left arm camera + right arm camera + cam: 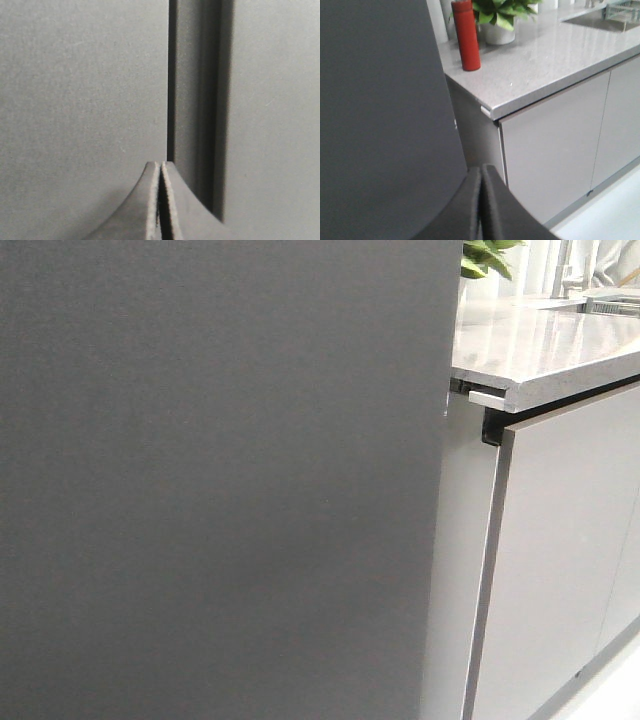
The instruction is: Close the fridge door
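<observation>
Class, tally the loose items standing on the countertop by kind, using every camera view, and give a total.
Red bottle: 1
Potted plant: 1
Total: 2

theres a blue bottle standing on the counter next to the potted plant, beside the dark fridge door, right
Not quite: the bottle is red, not blue. The right wrist view shows it standing upright on the counter next to the potted plant, with the dark fridge door beside it.
</observation>
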Available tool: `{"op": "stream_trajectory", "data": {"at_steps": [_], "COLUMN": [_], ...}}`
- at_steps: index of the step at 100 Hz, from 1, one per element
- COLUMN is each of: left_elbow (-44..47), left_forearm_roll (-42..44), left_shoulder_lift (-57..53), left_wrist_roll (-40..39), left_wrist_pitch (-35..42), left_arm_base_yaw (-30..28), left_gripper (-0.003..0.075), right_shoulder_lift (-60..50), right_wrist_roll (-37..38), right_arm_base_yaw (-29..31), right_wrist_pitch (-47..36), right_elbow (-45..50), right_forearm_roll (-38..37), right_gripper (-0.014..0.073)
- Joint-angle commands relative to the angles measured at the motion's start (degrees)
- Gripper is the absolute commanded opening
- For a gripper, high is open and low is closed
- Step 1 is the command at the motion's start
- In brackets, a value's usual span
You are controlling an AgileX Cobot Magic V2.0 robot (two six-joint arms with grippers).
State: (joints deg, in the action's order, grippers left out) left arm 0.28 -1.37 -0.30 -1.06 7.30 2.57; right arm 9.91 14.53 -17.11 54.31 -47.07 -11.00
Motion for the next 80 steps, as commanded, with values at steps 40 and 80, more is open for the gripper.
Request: {"op": "stream_trajectory", "data": {"at_steps": [40, 80], "left_elbow": [2.0, 2.0], "left_forearm_roll": [-0.4, -0.4], "left_shoulder_lift": [-1.2, -1.2], "left_wrist_roll": [-0.3, -0.3], "left_wrist_pitch": [4.2, 4.2], "left_arm_base_yaw": [0.2, 0.2], "left_gripper": [-0.0020, -0.0020], "right_shoulder_lift": [0.8, -0.2], "right_wrist_roll": [0.0, 0.0], "right_arm_base_yaw": [0.4, 1.9], "right_wrist_pitch": [-1.1, -7.1], "right_elbow": [0.0, 0.6], "right_forearm_roll": [-0.1, -0.7], "right_gripper": [-0.0044, -0.0044]}}
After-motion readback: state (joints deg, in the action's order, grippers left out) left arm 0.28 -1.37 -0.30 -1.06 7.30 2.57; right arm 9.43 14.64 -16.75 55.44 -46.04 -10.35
